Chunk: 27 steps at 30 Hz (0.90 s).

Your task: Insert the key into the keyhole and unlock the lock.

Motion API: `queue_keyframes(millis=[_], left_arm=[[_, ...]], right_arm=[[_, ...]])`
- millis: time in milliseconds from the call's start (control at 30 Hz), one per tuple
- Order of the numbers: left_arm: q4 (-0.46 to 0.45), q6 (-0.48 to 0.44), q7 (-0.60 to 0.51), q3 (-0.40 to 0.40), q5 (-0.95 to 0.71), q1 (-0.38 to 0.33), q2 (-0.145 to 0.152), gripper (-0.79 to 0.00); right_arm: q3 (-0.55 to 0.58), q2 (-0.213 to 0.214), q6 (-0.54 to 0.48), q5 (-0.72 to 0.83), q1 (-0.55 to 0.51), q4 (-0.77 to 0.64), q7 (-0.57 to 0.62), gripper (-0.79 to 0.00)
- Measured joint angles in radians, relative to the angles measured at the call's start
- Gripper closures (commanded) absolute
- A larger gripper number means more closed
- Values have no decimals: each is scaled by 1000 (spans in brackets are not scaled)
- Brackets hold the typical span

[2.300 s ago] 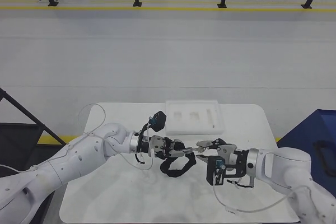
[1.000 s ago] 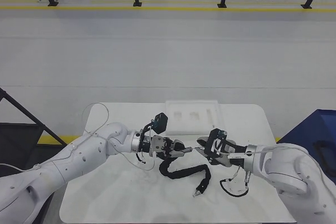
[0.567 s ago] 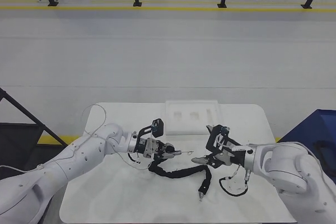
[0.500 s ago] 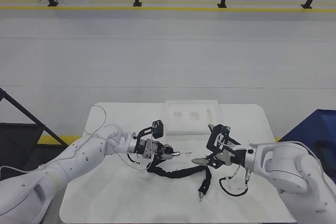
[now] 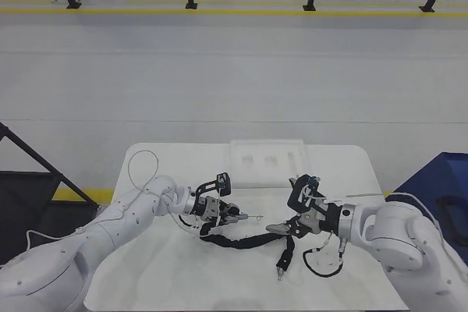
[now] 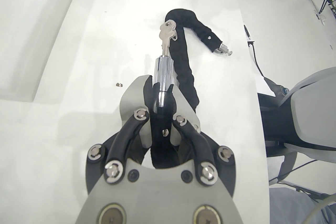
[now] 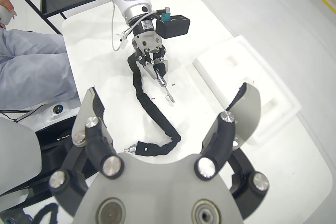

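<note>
- The left gripper sits low over the surface, on the robot's side of the foam tray and near the tray's left front corner. Its jaws are clamped on the neck of the chrome lock cylinder.
- The lock cylinder sticks out past the jaws and is held just above the surface. It runs along the tray's front edge, pointing toward the other arm.
- The key is seated in the cylinder's end face, in line with it. Its bow and a small split ring hang free at the outer end.
- The black sleeved chain runs from the left gripper across the surface, farther from the tray than the key. It then bends away from the tray.
- The chain's metal end pin lies bare on the surface, well apart from the lock cylinder and on the far side of the chain from the tray.
- The right gripper hangs in front of the tray's right half and faces the key, with a gap between them. Its jaws are spread wide and hold nothing.
</note>
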Motion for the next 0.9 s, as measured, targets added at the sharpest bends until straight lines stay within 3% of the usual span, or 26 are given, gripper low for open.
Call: queue_keyframes(millis=[167, 300, 567, 900], left_arm=[[12, 0, 103, -15, 61, -33, -18, -785], [-14, 0, 194, -28, 100, -71, -6, -785], [-95, 0, 312, -25, 121, -183, 66, -785], [-140, 0, 361, 2, 86, -315, 144, -785]], right_arm=[[-15, -4, 17, 31, 25, 45, 0, -785], [-28, -9, 12, 62, 63, 95, -6, -785], [-68, -23, -75, 153, 218, 242, 5, -785], [-81, -35, -209, 248, 460, 432, 43, -785]])
